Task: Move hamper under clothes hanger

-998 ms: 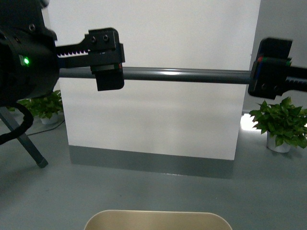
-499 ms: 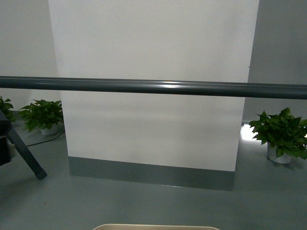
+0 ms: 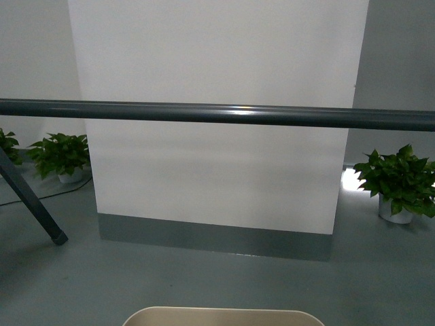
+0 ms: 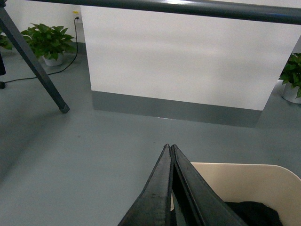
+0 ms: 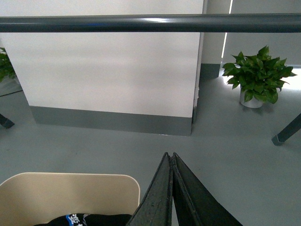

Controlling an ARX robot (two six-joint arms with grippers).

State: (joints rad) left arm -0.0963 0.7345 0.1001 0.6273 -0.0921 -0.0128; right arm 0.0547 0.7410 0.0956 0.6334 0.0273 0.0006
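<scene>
**Front view: hamper under the bar, both grippers closed on nothing**

Front view shows only the far rim of the hamper [image 3: 221,316] at the near edge of the scene, on the grey floor [image 3: 204,278]. The clothes hanger [image 3: 217,114] runs left to right across the picture, its bar passing above the tub, with one angled leg [image 3: 30,204] planted at the left. Judged from this, the hamper sits beneath the bar, with open floor between it and the white panel [image 3: 217,136] behind. The move looks finished: the tub stands beneath the bar.

In the left wrist view the left gripper [image 4: 170,149] has its fingers pressed together, tips meeting, nothing between them; it hangs above the hamper's left rim, and contact with it cannot be told. A dark garment [image 4: 251,212] lies inside. The right gripper [image 5: 169,157] is likewise clenched and empty, beside the right rim
</scene>
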